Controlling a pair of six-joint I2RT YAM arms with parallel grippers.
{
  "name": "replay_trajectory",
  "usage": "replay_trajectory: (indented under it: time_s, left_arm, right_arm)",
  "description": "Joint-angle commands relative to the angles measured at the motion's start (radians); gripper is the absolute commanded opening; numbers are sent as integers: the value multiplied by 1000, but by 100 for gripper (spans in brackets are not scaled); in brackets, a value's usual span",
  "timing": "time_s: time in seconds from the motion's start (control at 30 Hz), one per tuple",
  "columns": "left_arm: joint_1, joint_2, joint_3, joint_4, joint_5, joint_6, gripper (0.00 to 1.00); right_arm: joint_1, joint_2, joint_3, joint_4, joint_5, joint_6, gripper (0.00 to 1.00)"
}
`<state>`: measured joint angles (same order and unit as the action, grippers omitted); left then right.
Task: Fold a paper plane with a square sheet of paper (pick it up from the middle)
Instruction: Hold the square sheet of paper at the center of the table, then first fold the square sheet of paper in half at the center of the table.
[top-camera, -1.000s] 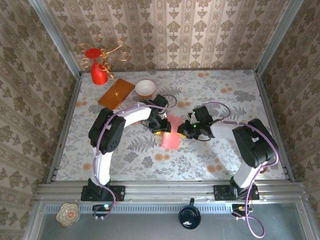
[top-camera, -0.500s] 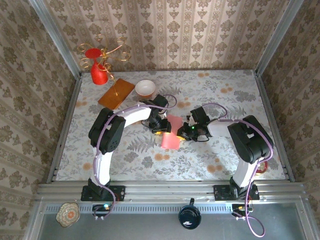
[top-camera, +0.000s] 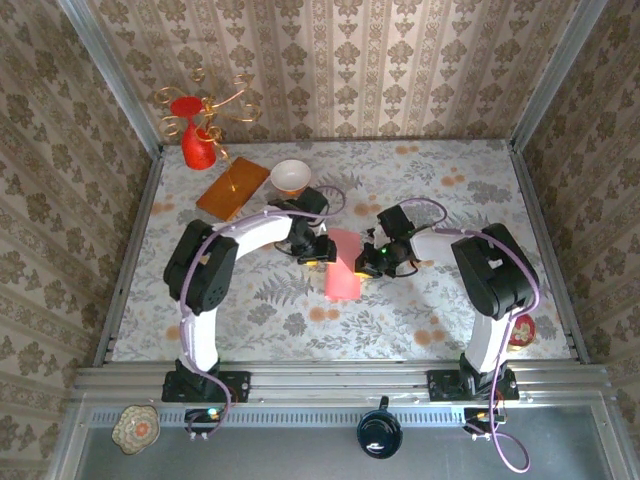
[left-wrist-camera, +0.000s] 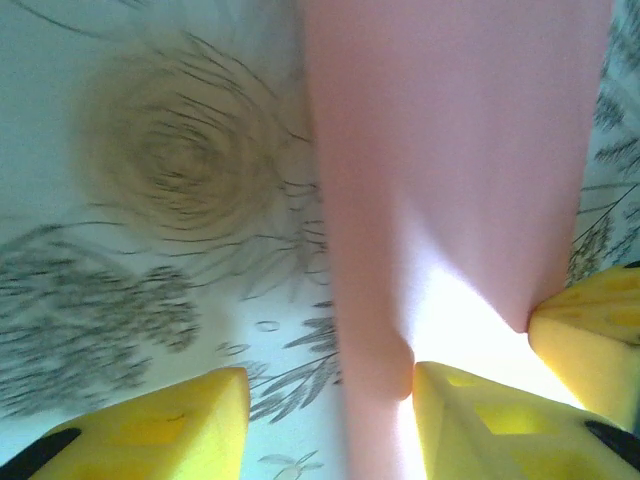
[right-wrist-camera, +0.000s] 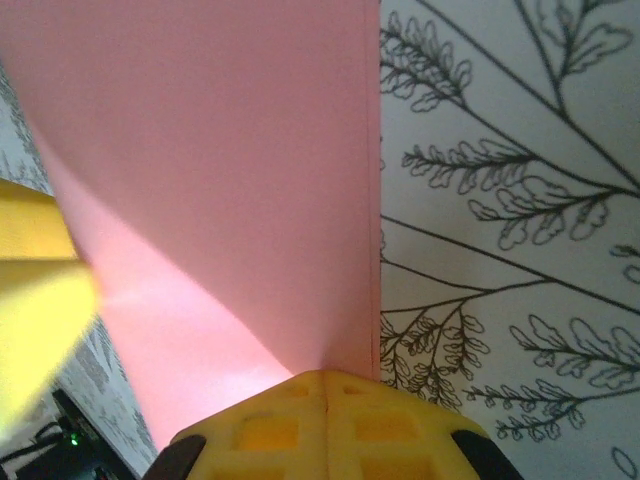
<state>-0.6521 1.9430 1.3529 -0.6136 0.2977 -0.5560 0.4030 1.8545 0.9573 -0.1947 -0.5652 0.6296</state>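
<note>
The right gripper (top-camera: 365, 262), pinching the square sheet of paper (top-camera: 342, 272), has dipped to the table opposite the spread-jawed left gripper (top-camera: 320, 254); the fold looks underway.

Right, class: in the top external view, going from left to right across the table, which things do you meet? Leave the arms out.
red vase → wooden board → white bowl → folded pink paper
</note>
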Motion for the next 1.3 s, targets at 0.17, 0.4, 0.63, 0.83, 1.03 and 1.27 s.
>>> replay_trajectory:
  time_s: [0.17,0.4,0.63,0.83,1.03,1.27]
  left_arm:
    - [-4,-94,36,12,108,3,41]
    - [-71,5,54,62,219,-47,24]
    - [-72,71,63,32,239,-27,18]
    - [-64,92,53,22,227,4,18]
    - [-29,93,-3,32,209,80,17]
    - [51,92,-103,68,200,197,17]
  right_arm:
    - [2,112,6,-210,100,-104,6]
    - [2,123,2,-215,106,-96,6]
    - [2,138,-12,-200,103,-85,6]
    - [2,146,-24,-193,112,-76,6]
    - [2,165,-30,-205,138,-67,6]
    - [1,189,-46,-223,175,-61,6]
